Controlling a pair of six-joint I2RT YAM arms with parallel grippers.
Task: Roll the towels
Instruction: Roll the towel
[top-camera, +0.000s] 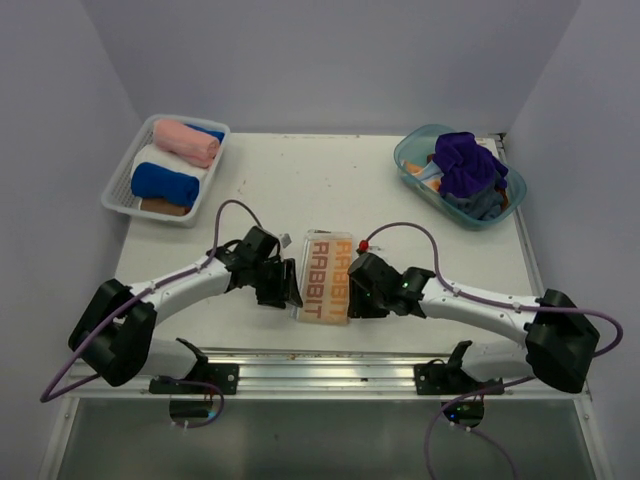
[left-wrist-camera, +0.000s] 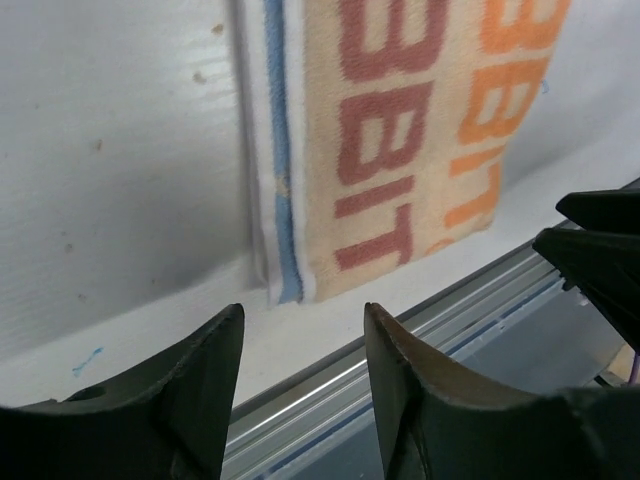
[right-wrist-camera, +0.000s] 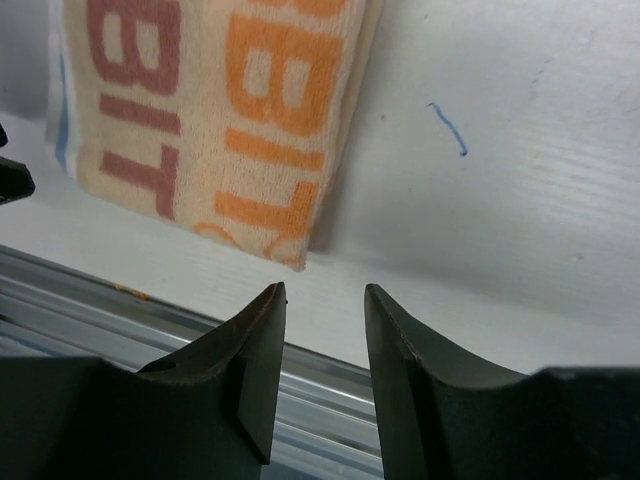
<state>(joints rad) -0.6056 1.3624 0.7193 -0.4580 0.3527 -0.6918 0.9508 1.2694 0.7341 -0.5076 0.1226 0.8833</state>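
A folded cream towel printed with "RABBIT" in orange and red (top-camera: 326, 280) lies flat at the near middle of the table, between both arms. My left gripper (top-camera: 291, 289) stands open at its left near corner, fingers empty; in the left wrist view the towel's blue-striped edge (left-wrist-camera: 285, 200) lies just beyond the open left gripper (left-wrist-camera: 303, 312). My right gripper (top-camera: 353, 292) stands open at the right near corner; the towel (right-wrist-camera: 200, 110) lies just ahead of the open right gripper (right-wrist-camera: 324, 290). Rolled pink (top-camera: 185, 142), white (top-camera: 165, 160) and blue towels (top-camera: 163, 184) sit in the basket.
The white mesh basket (top-camera: 113, 196) stands at the back left. A clear teal tub (top-camera: 404, 158) at the back right holds a crumpled purple towel (top-camera: 468, 160) and other cloths. A metal rail (top-camera: 330, 360) runs along the table's near edge, close under both grippers.
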